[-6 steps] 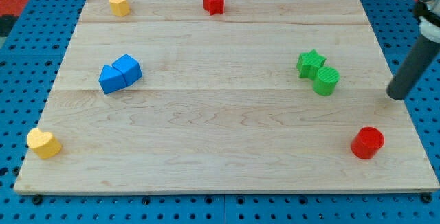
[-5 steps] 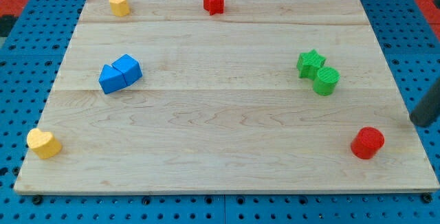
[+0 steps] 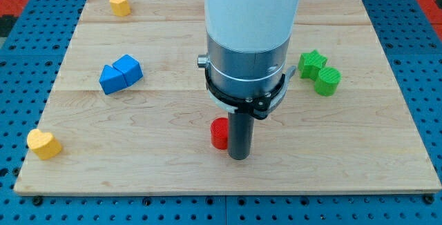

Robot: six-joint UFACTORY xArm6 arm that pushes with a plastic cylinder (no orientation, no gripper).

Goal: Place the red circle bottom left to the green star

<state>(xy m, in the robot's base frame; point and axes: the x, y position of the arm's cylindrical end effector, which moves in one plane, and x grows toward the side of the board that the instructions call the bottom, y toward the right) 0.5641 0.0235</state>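
Note:
The red circle (image 3: 219, 133) lies on the wooden board, low and near the middle. My tip (image 3: 239, 157) stands right beside it, at its right and slightly lower, touching or nearly so. The green star (image 3: 312, 64) sits at the right, with a green circle (image 3: 328, 81) touching its lower right. The red circle is well to the lower left of the green star. The arm's large body hides the board's upper middle.
Two blue blocks (image 3: 120, 74) lie joined at the left. A yellow block (image 3: 119, 3) is at the top left and a yellow heart (image 3: 43, 144) at the bottom left. The board's bottom edge (image 3: 221, 189) is near my tip.
The arm has swung from the right edge to the board's middle. The red circle has moved from the bottom right far leftward. The red star at the top is now hidden.

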